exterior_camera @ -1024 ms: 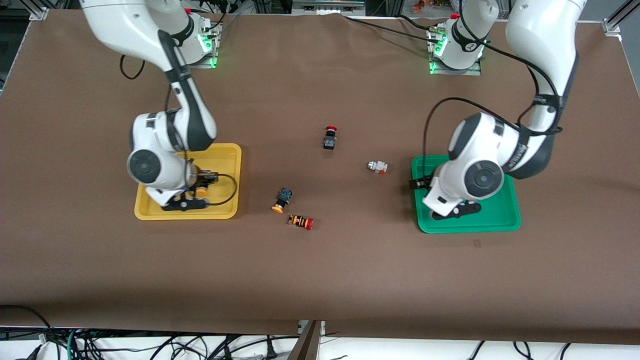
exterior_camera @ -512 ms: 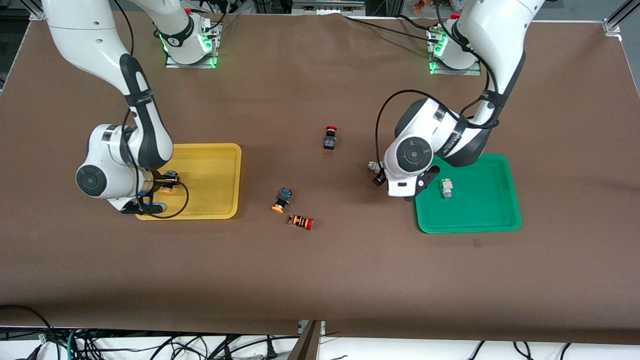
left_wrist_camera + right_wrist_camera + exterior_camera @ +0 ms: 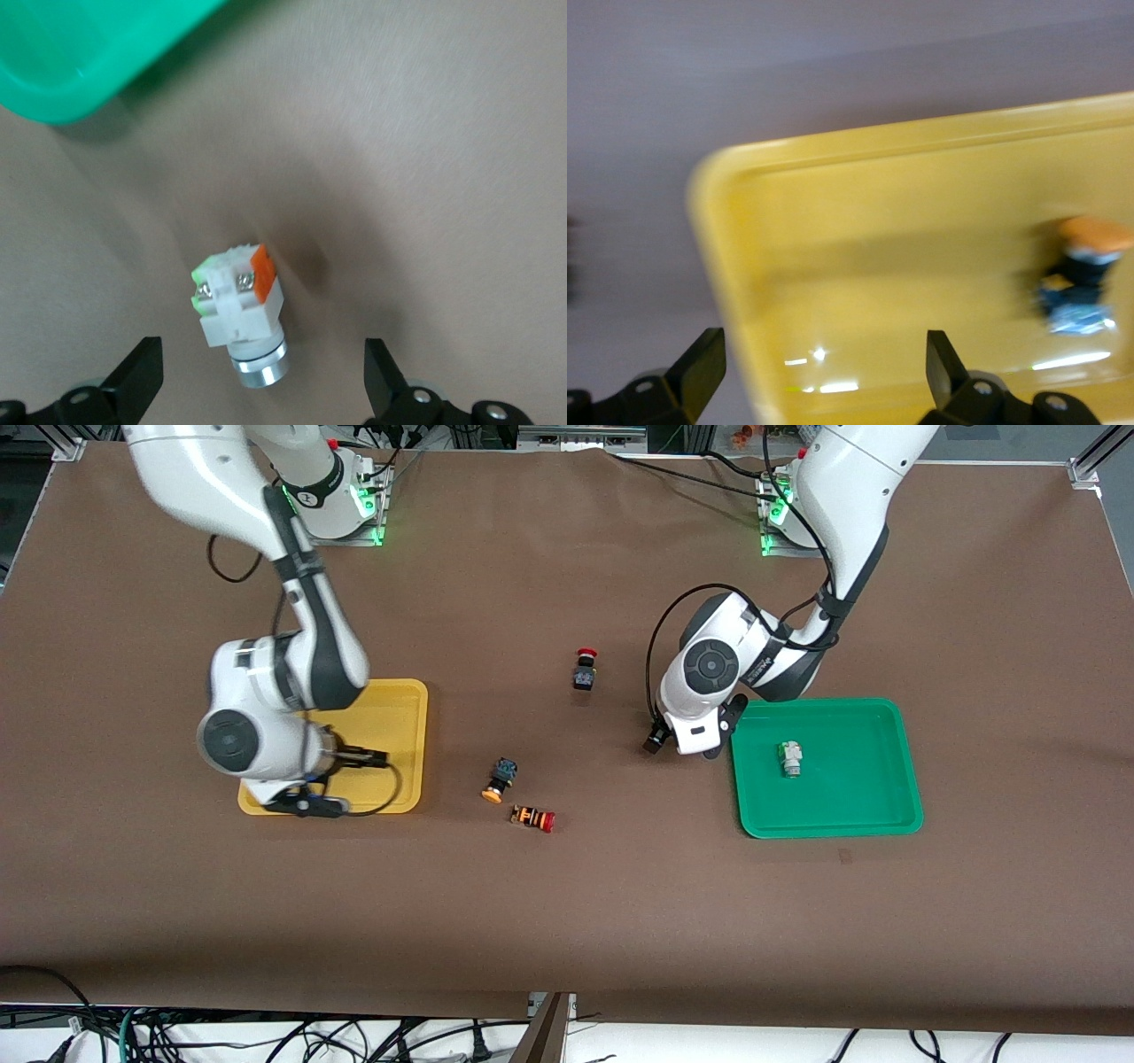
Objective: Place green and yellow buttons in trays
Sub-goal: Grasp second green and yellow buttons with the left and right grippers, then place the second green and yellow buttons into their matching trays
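Note:
The green tray (image 3: 850, 797) holds one white-bodied green button (image 3: 788, 759). My left gripper (image 3: 687, 740) is open over the table beside that tray. It hangs above a second white-bodied button (image 3: 239, 310), which lies between its fingers (image 3: 137, 381) untouched and is hidden in the front view. The tray's corner (image 3: 80, 53) shows in the left wrist view. My right gripper (image 3: 306, 784) is open and empty over the yellow tray (image 3: 390, 708). A black-bodied yellow button (image 3: 1085, 274) lies in that tray (image 3: 877, 221). Another yellow button (image 3: 499, 778) lies on the table between the trays.
A black-bodied red-capped switch (image 3: 585, 669) stands mid-table, farther from the front camera. An orange-striped red-capped switch (image 3: 532, 817) lies just nearer than the loose yellow button. The brown table mat stretches wide around both trays.
My left gripper left a green button in the green tray and moved off it over the white button on the table. My right gripper swung toward the yellow tray's end and back, staying over it.

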`<state>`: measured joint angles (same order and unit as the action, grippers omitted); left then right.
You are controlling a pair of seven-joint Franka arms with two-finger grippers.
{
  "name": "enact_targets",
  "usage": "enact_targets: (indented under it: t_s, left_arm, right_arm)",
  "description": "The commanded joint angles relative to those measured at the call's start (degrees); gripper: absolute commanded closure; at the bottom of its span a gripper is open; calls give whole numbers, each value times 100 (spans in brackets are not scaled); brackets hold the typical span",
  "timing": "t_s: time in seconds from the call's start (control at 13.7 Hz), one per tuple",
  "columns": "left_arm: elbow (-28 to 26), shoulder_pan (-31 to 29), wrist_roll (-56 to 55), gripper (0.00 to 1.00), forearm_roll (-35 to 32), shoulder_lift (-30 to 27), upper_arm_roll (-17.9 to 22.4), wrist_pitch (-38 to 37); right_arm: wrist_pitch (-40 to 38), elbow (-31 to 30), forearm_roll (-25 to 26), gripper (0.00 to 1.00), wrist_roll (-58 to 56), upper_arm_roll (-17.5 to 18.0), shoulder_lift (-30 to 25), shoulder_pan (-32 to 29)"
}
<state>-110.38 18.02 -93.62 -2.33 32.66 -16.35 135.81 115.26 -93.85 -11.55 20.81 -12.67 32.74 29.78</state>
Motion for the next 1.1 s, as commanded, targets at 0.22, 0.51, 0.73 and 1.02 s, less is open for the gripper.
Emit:
enact_targets:
  t_s: [0.22, 0.51, 0.73, 1.02]
  left_arm:
    - [-274, 35, -7, 86, -39, -181, 97, 245]
    - [-73, -61, 97, 90, -434, -355, 106, -473]
    - [384, -473, 1060, 89, -549, -549, 106, -1571]
    - [544, -1352, 2984, 88, -847, -673, 89, -2197]
  right_arm:
    - [1399, 526, -559, 0, 2538, 45, 794, 1142]
    - [2236, 649, -550, 0, 2973, 54, 1226, 1338]
    - [2352, 649, -498, 0, 2938, 54, 1314, 1355]
    - [2369, 649, -296, 86, 2859, 54, 1349, 1355]
